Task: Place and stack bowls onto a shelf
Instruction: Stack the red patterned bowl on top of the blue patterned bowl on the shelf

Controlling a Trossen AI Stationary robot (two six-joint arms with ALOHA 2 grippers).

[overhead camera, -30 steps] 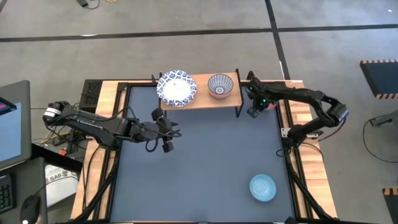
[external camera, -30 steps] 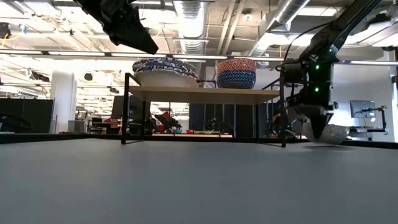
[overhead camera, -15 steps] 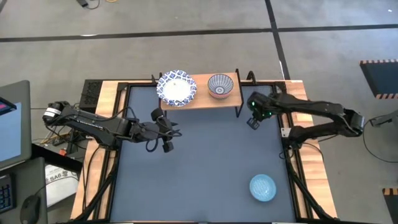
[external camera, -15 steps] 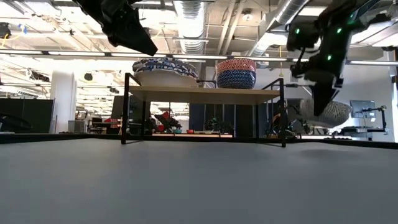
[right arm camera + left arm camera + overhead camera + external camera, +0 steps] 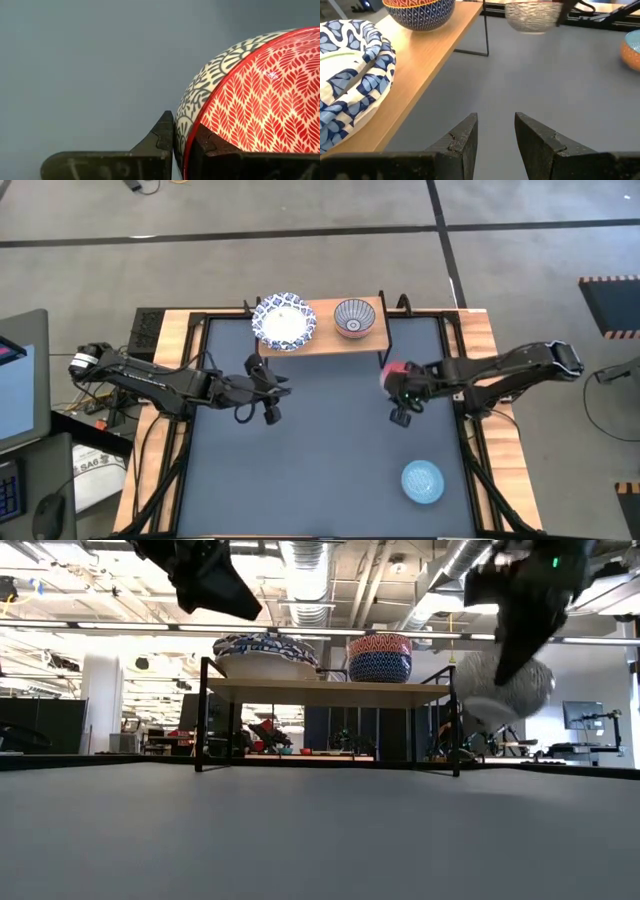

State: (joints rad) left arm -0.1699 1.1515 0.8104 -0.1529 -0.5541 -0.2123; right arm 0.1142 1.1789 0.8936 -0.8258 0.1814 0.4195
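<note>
Shelf (image 5: 318, 340) at 12 o'clock holds two bowl stacks. Right fingers (image 5: 177, 137) pinch a red bowl (image 5: 393, 369) above the counter (image 5: 320, 450); left fingers (image 5: 462, 140) hover open. Light blue bowl (image 5: 422, 481) waits at 5 o'clock.

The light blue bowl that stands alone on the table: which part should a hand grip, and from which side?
Probably its rim, from above. The light blue bowl seems to sit mouth up on the table, with nothing beside it, so one finger can go inside and one outside, as the right hand holds the red bowl.
</note>
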